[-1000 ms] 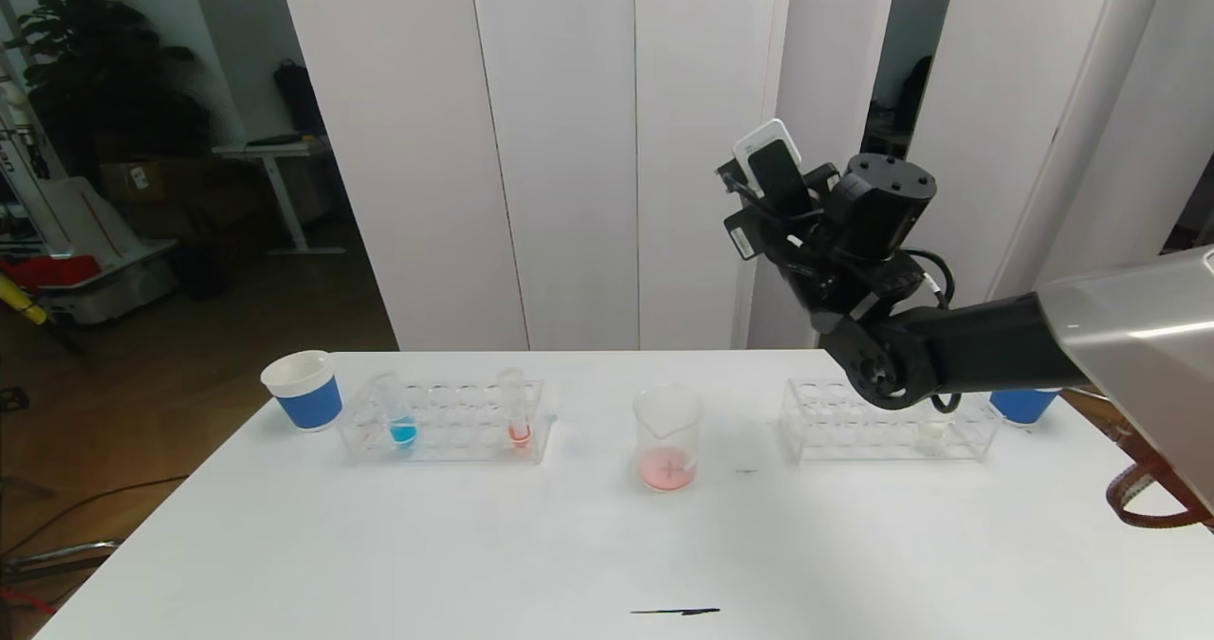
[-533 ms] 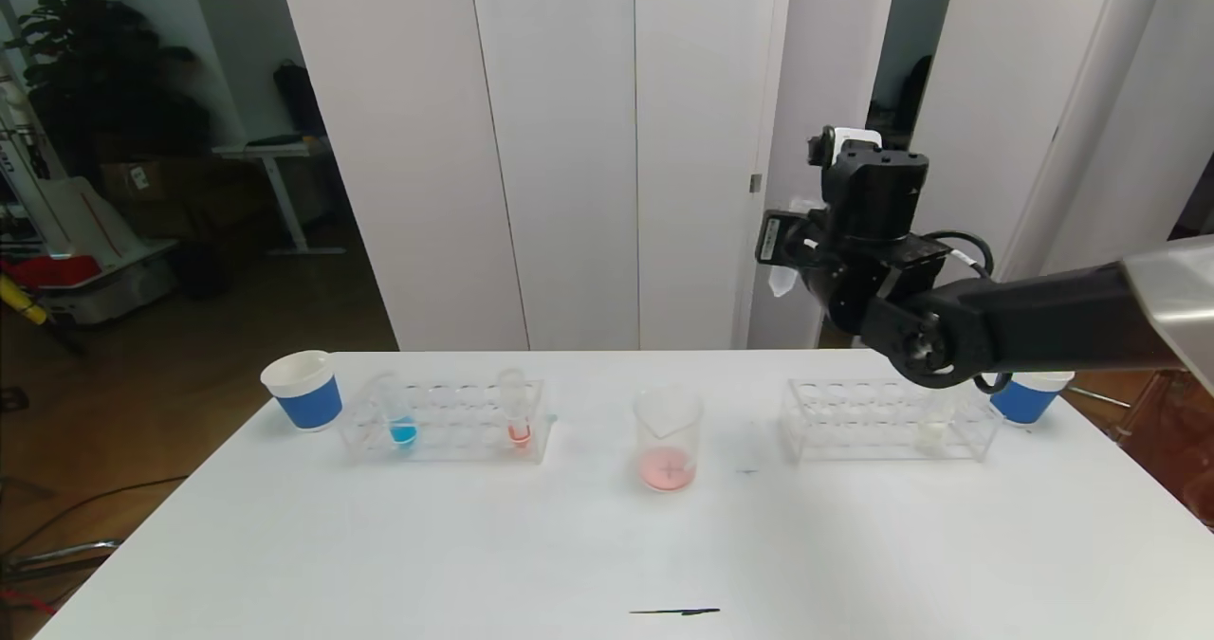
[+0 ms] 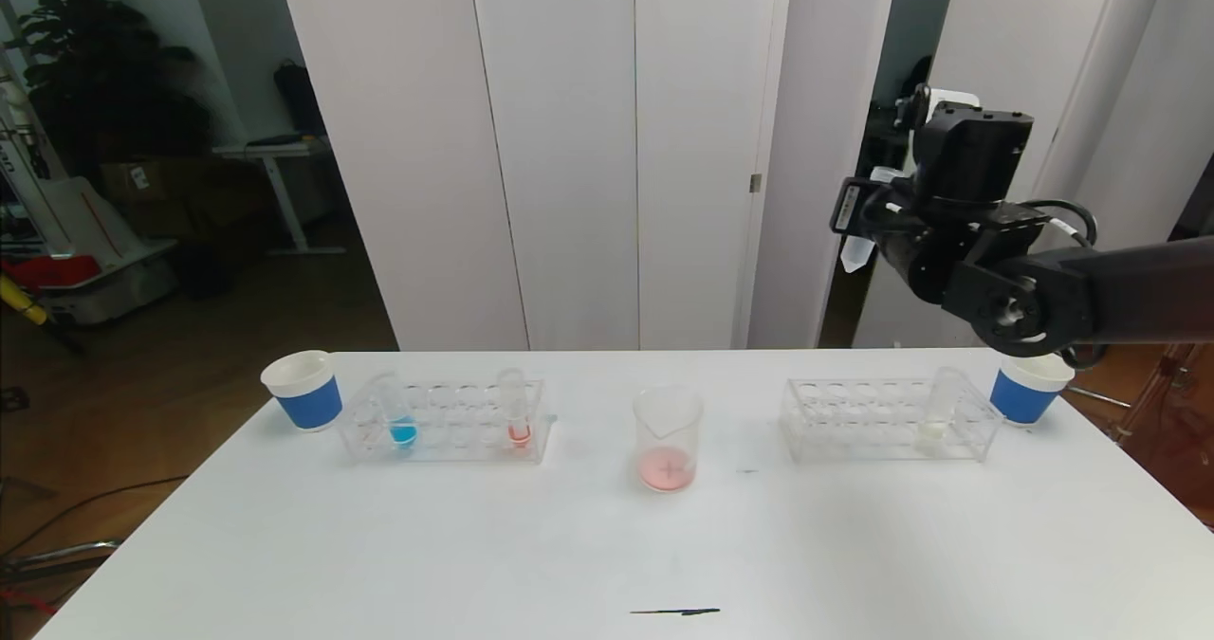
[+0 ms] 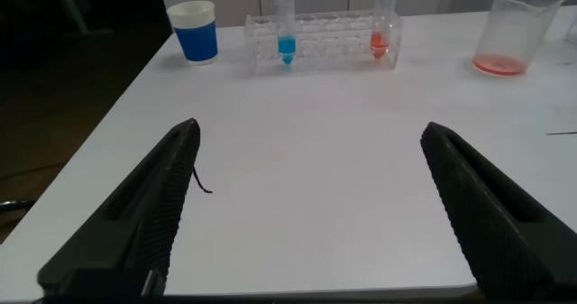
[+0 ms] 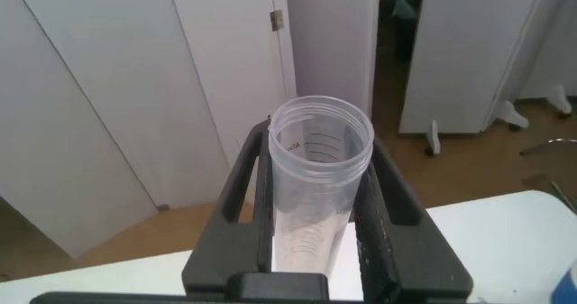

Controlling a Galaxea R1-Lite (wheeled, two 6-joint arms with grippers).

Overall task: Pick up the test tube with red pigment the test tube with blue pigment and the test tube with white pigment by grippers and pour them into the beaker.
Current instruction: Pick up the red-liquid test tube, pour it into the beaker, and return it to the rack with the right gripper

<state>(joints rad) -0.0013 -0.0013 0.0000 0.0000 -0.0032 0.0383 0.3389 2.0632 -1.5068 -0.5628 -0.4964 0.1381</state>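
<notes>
The white table (image 3: pixel 531 545) carries two clear racks and the beaker (image 3: pixel 668 436) between them, pink liquid pooled at its bottom. The right hand (image 3: pixel 858 218) hangs high above the right rack (image 3: pixel 887 420), pinching a clear, seemingly empty tube (image 5: pixel 317 173) around its upper wall. The left hand (image 4: pixel 306 205) is spread wide, low over the table's near left. The test tube with blue pigment (image 3: pixel 399 420) stands in the left rack (image 3: pixel 446 419); the test tube with white pigment (image 3: pixel 937 412) stands in the right rack. Both look light, stiff and slick: best pinched just under the rim, well above the liquid.
</notes>
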